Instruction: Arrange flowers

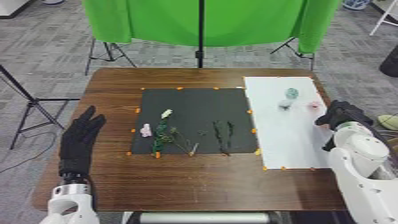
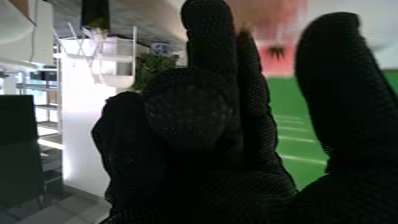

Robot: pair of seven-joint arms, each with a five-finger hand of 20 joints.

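Note:
In the head view, my left hand (image 1: pixel 82 135) is open at the table's left side, fingers straight. My right hand (image 1: pixel 342 116) is over the table's right edge, beside the white sheet (image 1: pixel 289 137) and close to a pink flower (image 1: pixel 314 105). A green bloom (image 1: pixel 291 93) and a greyish one (image 1: pixel 284 104) lie further in. On the dark mat (image 1: pixel 191 102) are a white flower (image 1: pixel 167 114), a pink one (image 1: pixel 146 130), leafy greenery (image 1: pixel 160 135) and dark green stems (image 1: pixel 220 134). In the right wrist view, my right hand (image 2: pixel 209 112) is relaxed, some fingers bent, holding nothing visible.
Orange markers edge the mat and sheet on the brown table (image 1: pixel 204 180). Beyond the far edge are a green backdrop (image 1: pixel 160 20) and stands with legs; another black stand (image 1: pixel 34 100) is at the left. The right wrist view has a blurred pink patch (image 2: pixel 266 22).

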